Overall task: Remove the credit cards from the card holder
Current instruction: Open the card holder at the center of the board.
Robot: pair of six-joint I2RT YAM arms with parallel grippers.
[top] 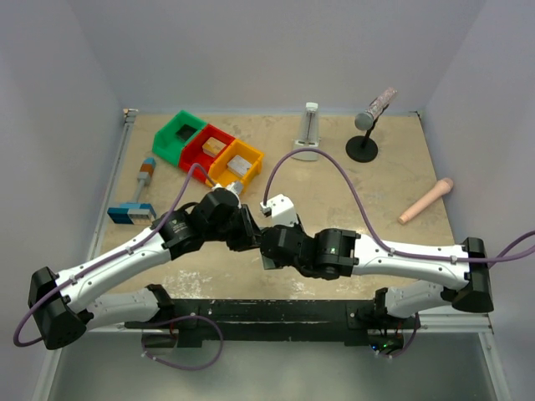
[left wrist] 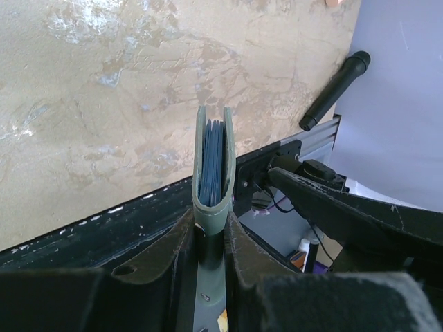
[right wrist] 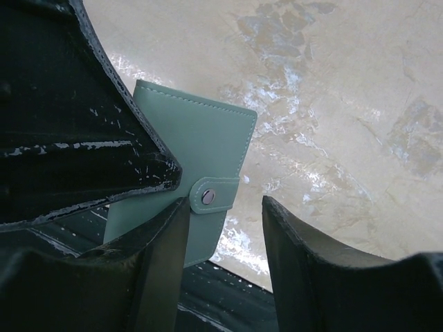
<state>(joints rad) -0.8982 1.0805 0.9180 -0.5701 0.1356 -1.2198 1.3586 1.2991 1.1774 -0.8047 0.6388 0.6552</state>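
The card holder [left wrist: 213, 166] is a folded light teal wallet held edge-on above the table, with dark blue inner layers showing between its two panels. My left gripper [left wrist: 211, 232] is shut on its lower part. In the right wrist view the card holder [right wrist: 201, 149] shows its flat side, with the snap tab [right wrist: 208, 197] closed. My right gripper [right wrist: 225, 228] is open, and its left finger [right wrist: 163, 256] sits just below the tab. The credit cards are hidden. In the top view the left gripper [top: 249, 230] and the right gripper [top: 269, 242] meet at the table's front centre.
Green [top: 178, 136], red [top: 206, 149] and orange [top: 236, 163] bins stand at the back left. A blue-and-white block with a handle [top: 134, 209] lies at the left. A clear stand [top: 309, 129], a microphone on a stand [top: 368, 125] and a peach cylinder [top: 426, 200] are at the back right.
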